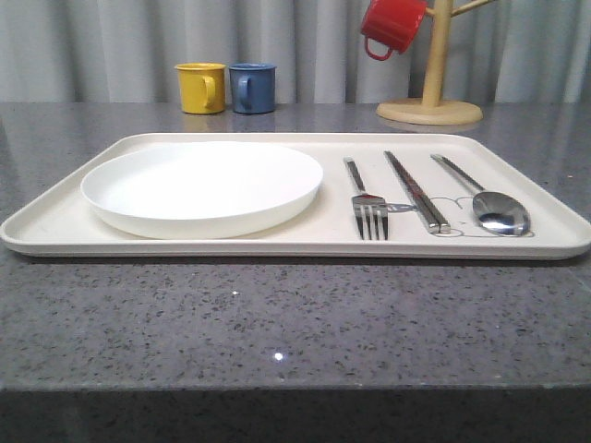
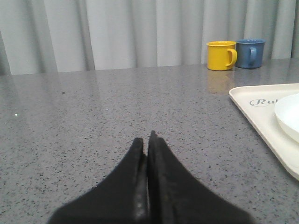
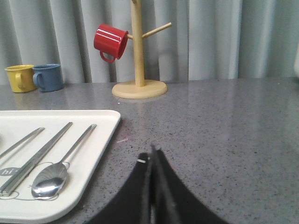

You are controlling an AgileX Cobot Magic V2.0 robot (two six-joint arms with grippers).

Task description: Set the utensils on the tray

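On the cream tray (image 1: 74, 221), the fork (image 1: 367, 205), chopsticks (image 1: 417, 192) and spoon (image 1: 489, 205) lay side by side right of the white plate (image 1: 203, 187), while the left gripper (image 2: 146, 140) and right gripper (image 3: 152, 156) rested clenched, empty, over the grey table (image 1: 277, 314).

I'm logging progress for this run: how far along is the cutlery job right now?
It looks finished. The fork, chopsticks and spoon all lie on the tray beside the white plate. Nothing is in hand: left gripper and right gripper are shut and empty over the countertop. Nothing visible remains.
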